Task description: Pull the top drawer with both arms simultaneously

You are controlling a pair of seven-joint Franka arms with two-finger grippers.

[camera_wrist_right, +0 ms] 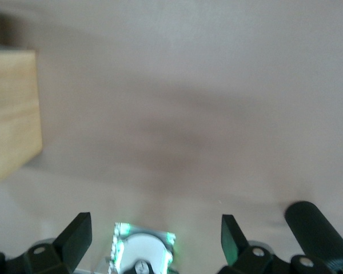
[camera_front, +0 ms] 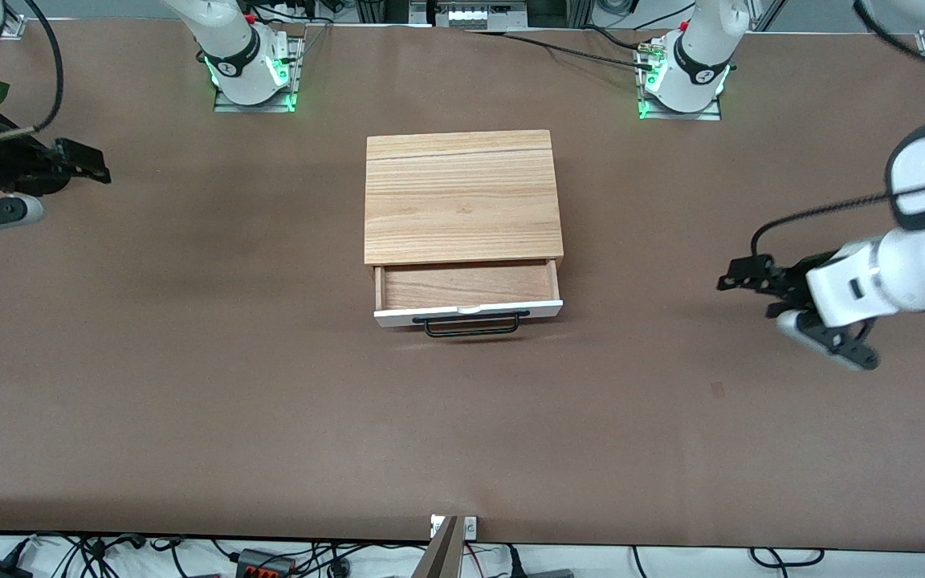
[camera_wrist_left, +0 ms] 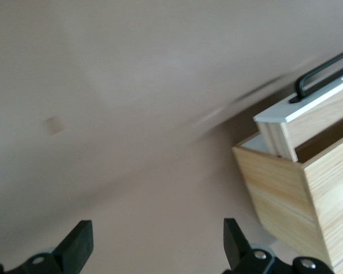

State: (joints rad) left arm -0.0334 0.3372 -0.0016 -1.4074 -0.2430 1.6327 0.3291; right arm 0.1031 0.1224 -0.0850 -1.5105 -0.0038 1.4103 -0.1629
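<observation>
The drawer (camera_front: 468, 301) has a white front, black handle (camera_front: 472, 323), reddish-brown inside; light-grained cabinet (camera_front: 461, 197); brown tabletop (camera_front: 189, 361).

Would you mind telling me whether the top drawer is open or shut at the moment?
Partly open: the top drawer juts out from under the cabinet top, showing its wood floor. Neither pincer touches it.

Left arm: reaches in over the worktop's left-arm end, wrist pointing steeply down, left tool (camera_front: 739, 277) (camera_wrist_left: 154, 242) in the air with fingers spread wide, holding nothing. Right arm: over the right-arm end, right tool (camera_front: 85, 160) (camera_wrist_right: 154, 237) likewise spread wide and empty.
</observation>
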